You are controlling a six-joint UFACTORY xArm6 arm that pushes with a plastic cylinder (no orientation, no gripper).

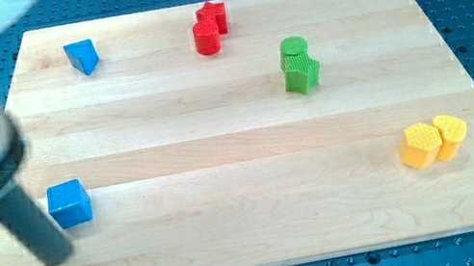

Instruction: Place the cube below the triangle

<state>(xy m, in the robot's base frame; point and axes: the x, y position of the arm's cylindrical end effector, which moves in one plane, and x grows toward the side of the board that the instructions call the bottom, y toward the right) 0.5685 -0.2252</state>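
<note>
**Rod Lines Up Behind Blue Cube for Short Push**

While the blue triangle point(82, 56) waits near the table's point(240, 152) top-left corner, my tip point(56, 255) rests on the wood at about seven o'clock from the blue cube point(69, 203), just beside it and apparently not touching. The arm carries no jawed end effector, only a plain dark rod, so nothing spreads, presses together or pinches here; it holds nothing.

The cube lies at the view's lower left, roughly at six o'clock from the triangle and well apart from it. In my judgement the placement is loosely met already and needs tightening: the cube should travel toward twelve o'clock, stopping short of the triangle. To do that well, the tip should slide round to the cube's six o'clock face, meet it at mid-face so the block does not spin, and advance slowly. From the present off-centre spot, a push would likely send it toward one o'clock.

The cube is a bright, glossy blue block with softly rounded edges, sitting flat and slightly turned against the table's grain. Red, green and yellow blocks lie far from the route.
</note>
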